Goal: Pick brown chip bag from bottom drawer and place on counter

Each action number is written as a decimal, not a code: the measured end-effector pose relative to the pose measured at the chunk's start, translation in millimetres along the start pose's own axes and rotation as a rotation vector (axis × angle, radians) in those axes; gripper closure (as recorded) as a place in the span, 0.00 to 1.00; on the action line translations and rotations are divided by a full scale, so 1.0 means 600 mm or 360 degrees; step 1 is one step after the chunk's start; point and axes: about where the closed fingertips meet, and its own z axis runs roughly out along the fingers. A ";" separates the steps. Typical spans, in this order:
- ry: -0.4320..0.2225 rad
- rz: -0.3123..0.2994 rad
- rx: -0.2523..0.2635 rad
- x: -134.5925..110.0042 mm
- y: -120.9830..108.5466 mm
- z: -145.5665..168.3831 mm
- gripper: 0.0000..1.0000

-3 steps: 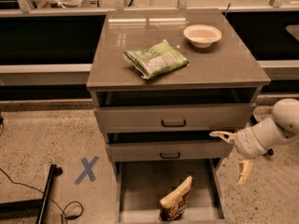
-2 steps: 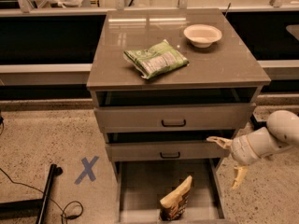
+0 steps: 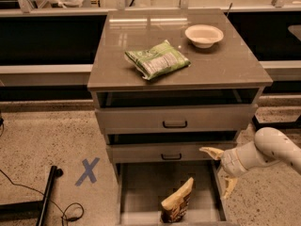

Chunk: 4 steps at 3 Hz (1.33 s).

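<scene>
Wore a smooth, glossy off-white shell over a thick, rounded arm (image 3: 277, 149); narrowed to a tool (image 3: 220, 169) at the right side of the bottom drawer (image 3: 141, 192), with two tapered, pale yellowish fingers (image 3: 211, 151) spread apart.

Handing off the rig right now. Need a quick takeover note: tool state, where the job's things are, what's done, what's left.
Tool: open, holding nothing, at the right side of the bottom drawer, up and right of the brown chip bag and not touching it.
Bag: standing tilted near the front of the bottom drawer, which is pulled open.
Counter: carries a green-and-white bag and a white bowl; bare surface shows at front right.
Done: drawer open, arm brought near it.
Left: reach in, grasp the bag, lift it out, set it on the counter.
</scene>
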 end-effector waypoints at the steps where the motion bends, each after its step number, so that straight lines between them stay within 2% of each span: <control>1: -0.0029 0.0029 -0.0192 0.019 0.008 0.057 0.00; 2: -0.0086 0.0028 -0.0355 0.066 0.030 0.153 0.00; 3: -0.0062 0.0000 -0.0464 0.106 0.062 0.243 0.00; 4: -0.0012 -0.0026 -0.0446 0.127 0.076 0.303 0.00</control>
